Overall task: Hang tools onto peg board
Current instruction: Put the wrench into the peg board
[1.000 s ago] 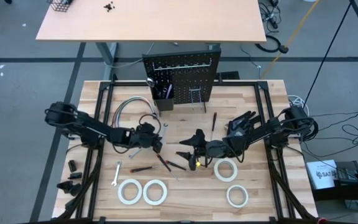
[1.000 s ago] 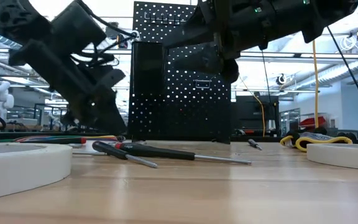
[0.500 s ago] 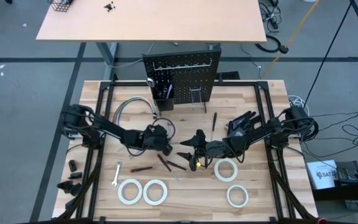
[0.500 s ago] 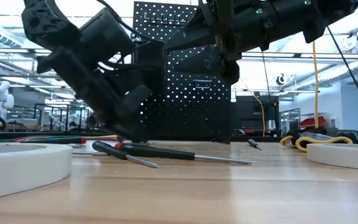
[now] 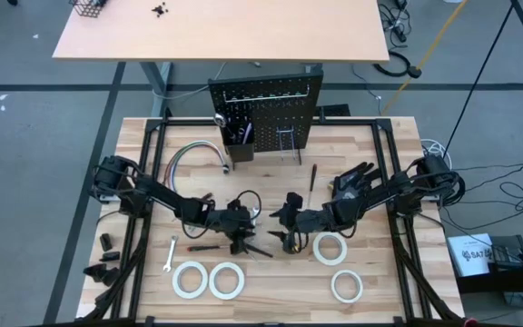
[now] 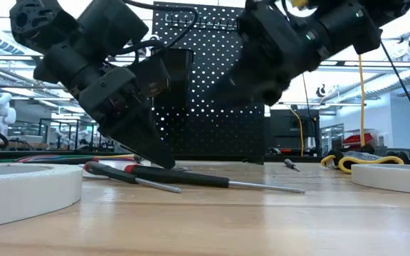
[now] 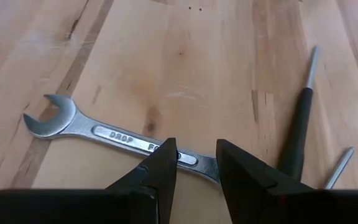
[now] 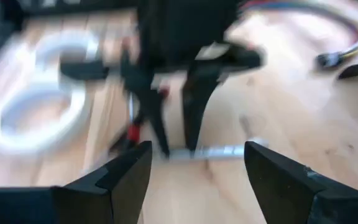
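Observation:
A silver wrench lies flat on the wooden table. My left gripper is open and slants down onto its shaft, at the table's middle. Just right of it a black-handled screwdriver lies on the table. My right gripper is open and hovers above the table, facing the left one with nothing between its fingers. The peg board stands upright at the far edge. My left gripper's two fingertips stand over the wrench's shaft, toward the end away from its open jaw. They are spaced along the shaft and come from above at a slant. I cannot tell whether they touch it.
Several white tape rolls lie near the front edge. A second wrench and a red-handled screwdriver lie at the left front. A multicoloured cable bundle curves before the board. A lone screwdriver lies mid-table.
My left gripper has gone toward the table's right and near edges and down to the table, rolling and tipping its fingers downward. My right gripper has tipped and rolled a little and come down slightly. The screwdrivers beside the left gripper have shifted slightly on the table.

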Available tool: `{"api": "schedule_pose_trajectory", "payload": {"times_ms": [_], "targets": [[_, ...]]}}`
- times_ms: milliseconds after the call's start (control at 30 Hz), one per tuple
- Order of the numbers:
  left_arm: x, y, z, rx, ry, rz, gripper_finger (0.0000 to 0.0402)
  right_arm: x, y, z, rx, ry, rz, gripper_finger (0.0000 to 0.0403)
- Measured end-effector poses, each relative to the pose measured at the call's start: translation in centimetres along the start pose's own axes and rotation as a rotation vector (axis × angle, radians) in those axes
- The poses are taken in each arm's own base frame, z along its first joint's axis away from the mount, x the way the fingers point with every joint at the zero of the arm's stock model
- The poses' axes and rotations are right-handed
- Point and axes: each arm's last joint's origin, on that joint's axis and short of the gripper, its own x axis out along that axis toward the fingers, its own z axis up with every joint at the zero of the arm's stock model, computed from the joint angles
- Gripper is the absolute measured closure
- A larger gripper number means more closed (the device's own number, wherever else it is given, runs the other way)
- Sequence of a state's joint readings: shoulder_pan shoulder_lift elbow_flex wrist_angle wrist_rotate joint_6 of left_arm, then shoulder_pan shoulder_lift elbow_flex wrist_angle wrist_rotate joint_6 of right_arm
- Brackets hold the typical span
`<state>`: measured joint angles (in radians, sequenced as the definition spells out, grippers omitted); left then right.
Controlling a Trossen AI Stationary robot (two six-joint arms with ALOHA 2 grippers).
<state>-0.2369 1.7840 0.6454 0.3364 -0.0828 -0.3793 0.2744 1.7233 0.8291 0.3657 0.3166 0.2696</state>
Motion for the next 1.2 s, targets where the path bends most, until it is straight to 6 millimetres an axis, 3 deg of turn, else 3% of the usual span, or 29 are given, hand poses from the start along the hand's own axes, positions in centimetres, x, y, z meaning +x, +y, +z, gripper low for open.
{"api": "schedule_pose_trajectory", "payload": {"times_ms": [133,300,467,733,933,1200], "targets": [[0.0,0.0,0.1,0.000,-0.004,-0.002,0.0283,0.2,-0.8,-0.6,-0.060,0.104,0.078,0.0154],[-1.0,-0.4,0.5,0.052,-0.039,0.039,0.0283,0.4,-1.5,-0.5,-0.066,0.110,0.073,0.0154],[-2.4,-0.5,1.6,0.113,-0.123,0.120,0.0283,0.9,-2.4,-0.5,-0.255,0.118,0.115,0.0154],[-4.4,-0.4,2.4,0.031,-0.154,0.189,0.0283,1.7,-3.8,2.1,-0.323,0.063,0.112,0.0156],[-4.1,-1.3,1.6,0.019,-0.066,0.050,0.0290,4.4,-5.3,2.0,-0.306,0.101,0.153,0.0181],[-4.1,-1.5,1.4,0.000,-0.049,0.036,0.0344,8.2,-4.8,2.6,-0.459,0.126,0.225,0.0193]]}}
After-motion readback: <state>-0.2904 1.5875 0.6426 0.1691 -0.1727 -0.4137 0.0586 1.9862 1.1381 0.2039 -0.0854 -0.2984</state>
